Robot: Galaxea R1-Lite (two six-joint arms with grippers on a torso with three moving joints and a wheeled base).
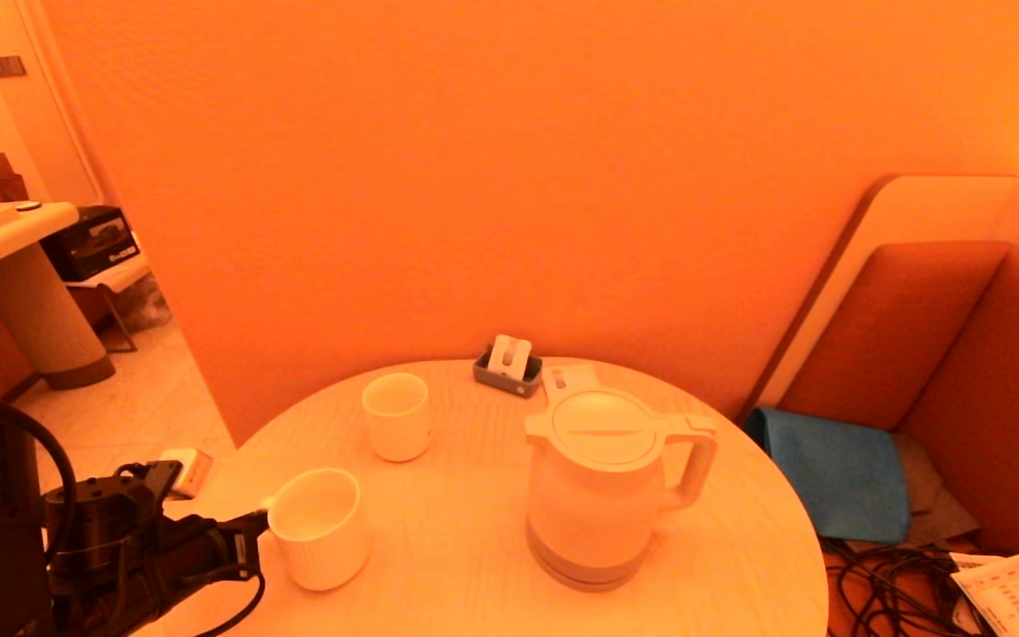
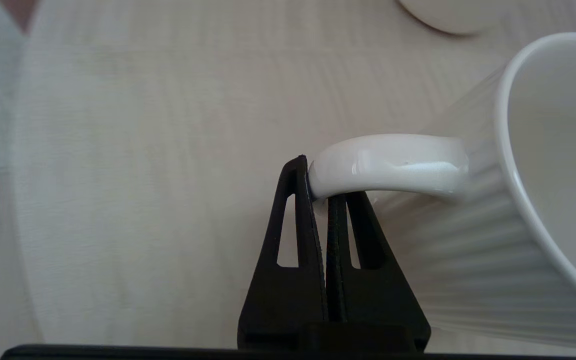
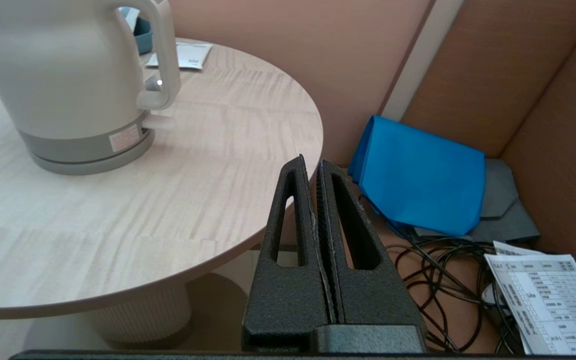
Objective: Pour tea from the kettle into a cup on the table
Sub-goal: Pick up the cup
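The white kettle (image 1: 602,487) stands upright on the right half of the round pale wood table (image 1: 465,566), lid on and loop handle turned to the right; it also shows in the right wrist view as the kettle (image 3: 68,85). The plain cup (image 1: 396,416) stands at the back left. In front of it is a wider ribbed white mug (image 1: 319,526). My left gripper (image 1: 253,535) is shut on the mug's side handle (image 2: 393,167), with the left gripper (image 2: 318,187) clamping its outer end. My right gripper (image 3: 312,165) is shut and empty, raised well above the table top by its right edge.
A grey holder (image 1: 508,364) with a white insert sits at the table's back edge, against the wall. To the right are an upholstered bench, a blue cloth (image 1: 837,478), tangled black cables (image 1: 881,575) and a printed sheet (image 1: 1018,593). The table rim (image 3: 308,150) is well below my right fingers.
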